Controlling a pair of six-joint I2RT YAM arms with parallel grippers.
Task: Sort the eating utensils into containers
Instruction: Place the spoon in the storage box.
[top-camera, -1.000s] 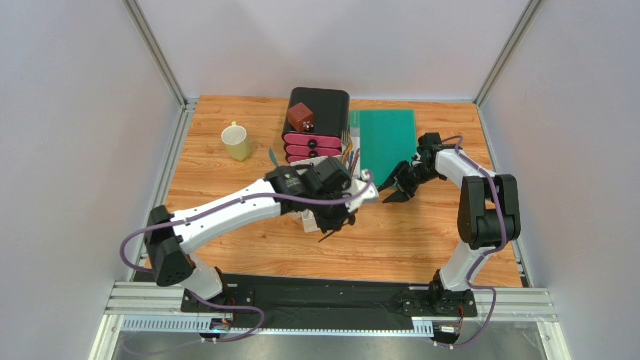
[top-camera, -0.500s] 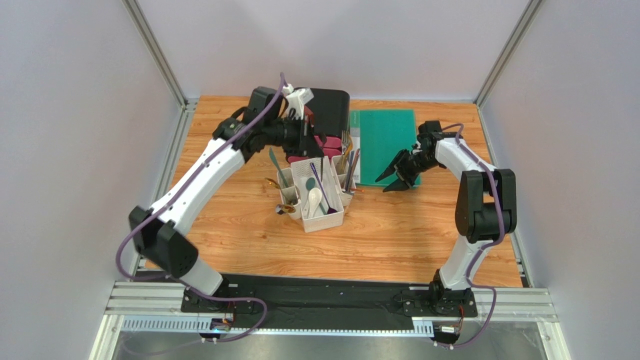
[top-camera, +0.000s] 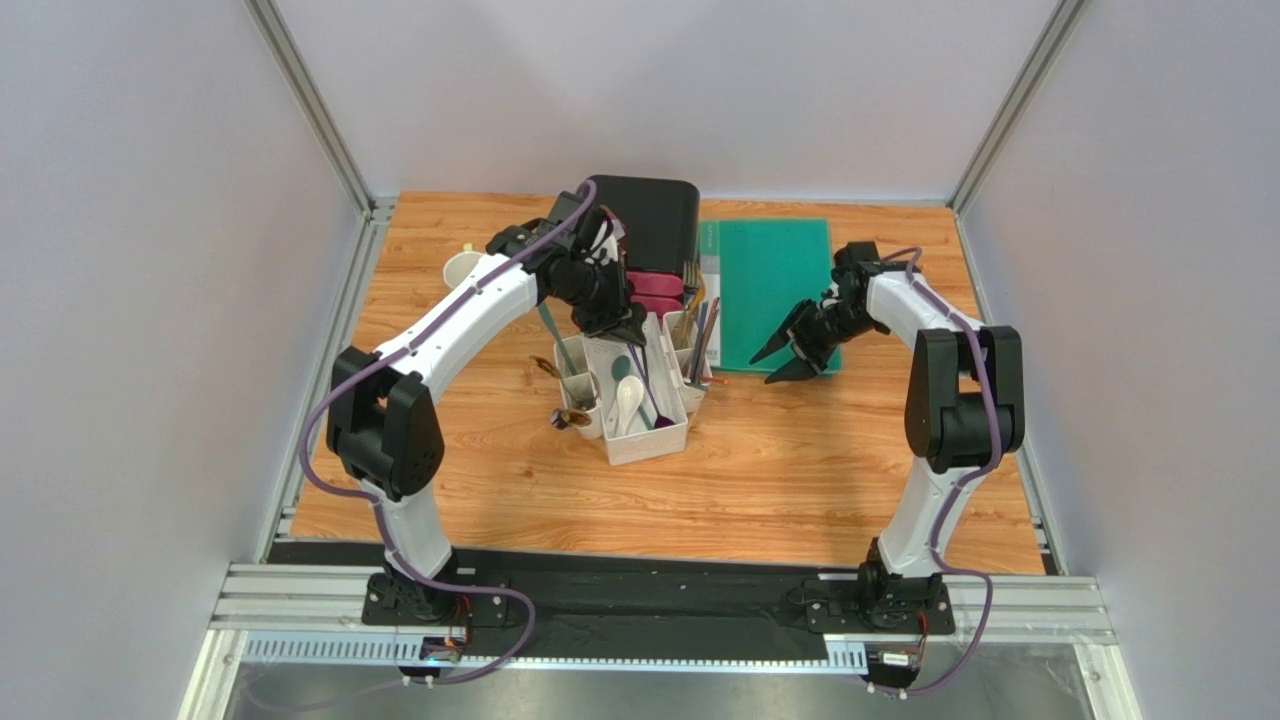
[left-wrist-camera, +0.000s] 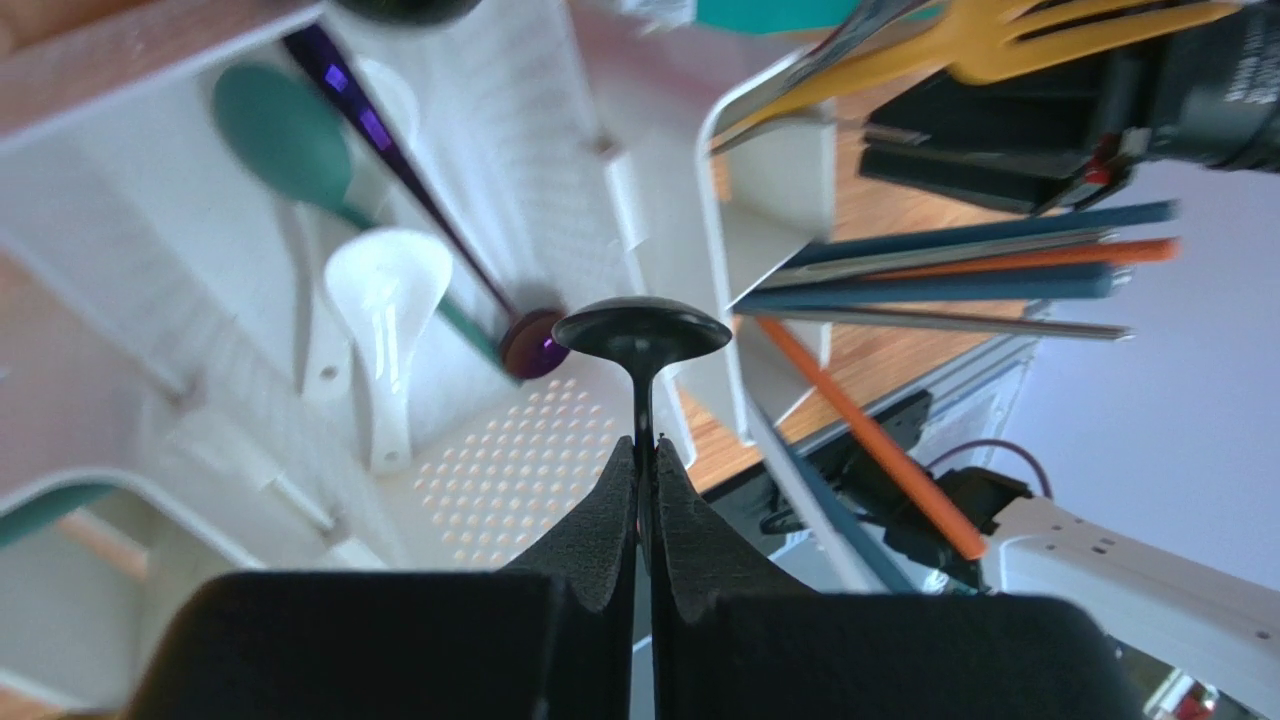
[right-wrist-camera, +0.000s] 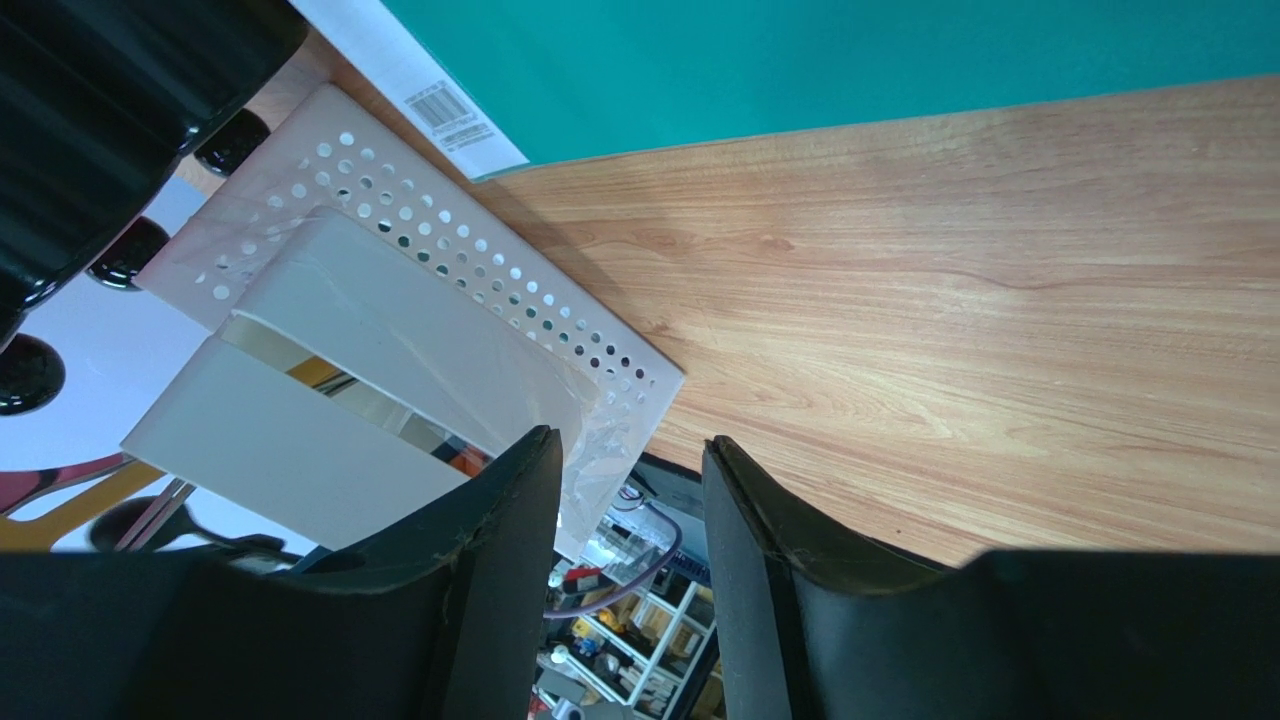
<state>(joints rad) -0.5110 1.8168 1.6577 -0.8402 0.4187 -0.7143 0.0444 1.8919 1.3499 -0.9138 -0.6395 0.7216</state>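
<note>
Sorting looks nearly done: white caddy (top-camera: 649, 446), mid-frame, holds a white soup spoon (left-wrist-camera: 376, 300) and chopsticks (left-wrist-camera: 962, 278). Left end effector (left-wrist-camera: 643, 465) pinches a black spoon (left-wrist-camera: 642, 330) over it. Right end effector (top-camera: 792, 360) hangs parted, empty, right of centre. No other utensils loose on the desk (top-camera: 781, 465), as far as I can tell.

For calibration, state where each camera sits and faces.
Top external: above and behind the robot, looking down on left arm, right arm and white translucent plastic caddy.
Left wrist: on left arm, looking into the caddy; left gripper shut on a black spoon.
Right wrist: on right arm, facing the caddy's perforated wall and wooden table; right gripper open.
All three show the caddy.
</note>
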